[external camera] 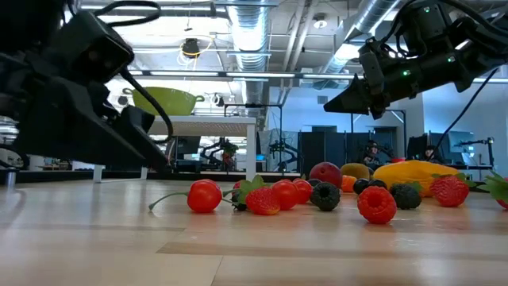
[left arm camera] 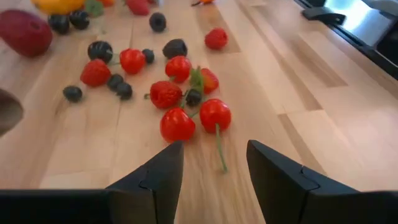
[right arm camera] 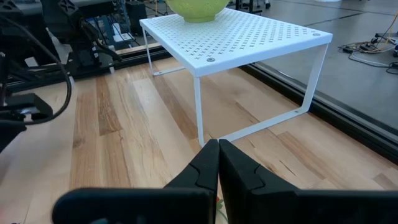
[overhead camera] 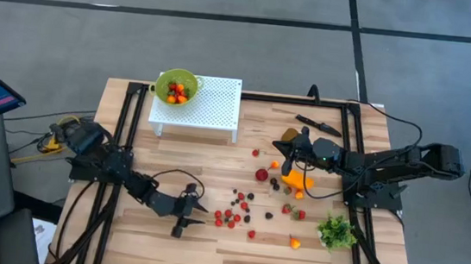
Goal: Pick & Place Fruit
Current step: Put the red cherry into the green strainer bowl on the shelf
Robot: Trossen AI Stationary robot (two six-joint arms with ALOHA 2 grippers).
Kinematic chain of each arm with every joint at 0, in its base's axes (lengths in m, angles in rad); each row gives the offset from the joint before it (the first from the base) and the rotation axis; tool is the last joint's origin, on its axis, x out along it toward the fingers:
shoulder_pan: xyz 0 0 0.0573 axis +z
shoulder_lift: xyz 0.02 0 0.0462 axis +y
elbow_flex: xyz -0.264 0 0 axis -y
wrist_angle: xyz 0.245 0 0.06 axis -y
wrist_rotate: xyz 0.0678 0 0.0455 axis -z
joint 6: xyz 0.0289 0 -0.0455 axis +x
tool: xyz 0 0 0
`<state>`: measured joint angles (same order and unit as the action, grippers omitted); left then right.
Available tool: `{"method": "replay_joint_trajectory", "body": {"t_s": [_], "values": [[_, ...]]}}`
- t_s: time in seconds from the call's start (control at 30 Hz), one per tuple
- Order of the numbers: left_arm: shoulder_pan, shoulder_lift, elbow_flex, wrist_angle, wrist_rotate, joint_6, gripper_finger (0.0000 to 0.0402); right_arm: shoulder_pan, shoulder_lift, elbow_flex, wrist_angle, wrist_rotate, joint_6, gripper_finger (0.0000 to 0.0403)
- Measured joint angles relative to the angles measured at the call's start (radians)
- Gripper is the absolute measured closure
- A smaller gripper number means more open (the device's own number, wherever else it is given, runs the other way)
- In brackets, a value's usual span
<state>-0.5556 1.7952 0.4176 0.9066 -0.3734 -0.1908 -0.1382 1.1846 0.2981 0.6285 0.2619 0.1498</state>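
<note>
Low over the near-left part of the wooden bench [overhead camera: 164, 246], the left gripper [overhead camera: 196, 213] is pointing right toward the berries, its jaws standing apart with nothing between them. In the left wrist view the two dark fingers [left arm camera: 158, 177] are framing bare wood just short of two red cherry tomatoes [left arm camera: 196, 119], one trailing a green stem.

Right of that gripper, small red and dark fruit pieces [overhead camera: 235, 212] are lying scattered across the middle of the bench: tomatoes, strawberries, raspberries and dark berries, loosely clustered. A larger dark-red round fruit [overhead camera: 262, 174] is sitting a little farther back.

At the far side, left of centre, a white perforated rack [overhead camera: 208, 103] is standing on the bench, and a green colander [overhead camera: 177, 86] with a few red and orange pieces inside is sitting on the rack's left corner.

Farther right, the right gripper [overhead camera: 285, 164] is hanging above the bench with its jaws pressed fully together, holding nothing. Just beside it an elongated orange fruit [overhead camera: 297, 181] is lying on the wood; in the low view a brownish-olive oval fruit [external camera: 356, 170] is showing next to it. A black knife [overhead camera: 316, 122] is lying at the far right, and a green leafy bunch [overhead camera: 336, 231] is resting near the right edge.
</note>
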Motion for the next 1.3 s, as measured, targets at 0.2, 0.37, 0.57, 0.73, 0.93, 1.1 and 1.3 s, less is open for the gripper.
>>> {"method": "replay_joint_trajectory", "body": {"t_s": [0.2,0.37,0.57,0.73,0.93,1.1,1.3], "values": [[0.0,0.096,0.043,-0.001,-0.001,-0.028,0.0231,0.0,0.0,0.0,0.0,0.0,0.0,0.0397],[0.0,0.152,0.086,0.009,-0.012,-0.033,0.023,0.0,0.0,0.0,0.0,0.0,0.0,0.0397],[0.001,0.172,0.117,0.008,-0.003,-0.032,0.0246,0.0,0.0,0.0,0.0,0.0,0.0,0.0397],[0.001,0.172,0.117,0.007,-0.003,-0.034,0.0288,0.0,0.0,0.0,0.0,0.0,0.0,0.0397],[0.001,0.172,0.117,0.007,-0.001,-0.035,0.0352,0.0,0.0,0.0,0.0,0.0,0.0,0.0397],[0.001,0.172,0.117,0.008,0.002,-0.035,0.0396,0.0,0.0,0.0,0.0,0.0,0.0,0.0397],[0.001,0.172,0.116,0.009,0.003,-0.035,0.0399,0.0,0.0,0.0,0.0,0.0,0.0,0.0397]]}}
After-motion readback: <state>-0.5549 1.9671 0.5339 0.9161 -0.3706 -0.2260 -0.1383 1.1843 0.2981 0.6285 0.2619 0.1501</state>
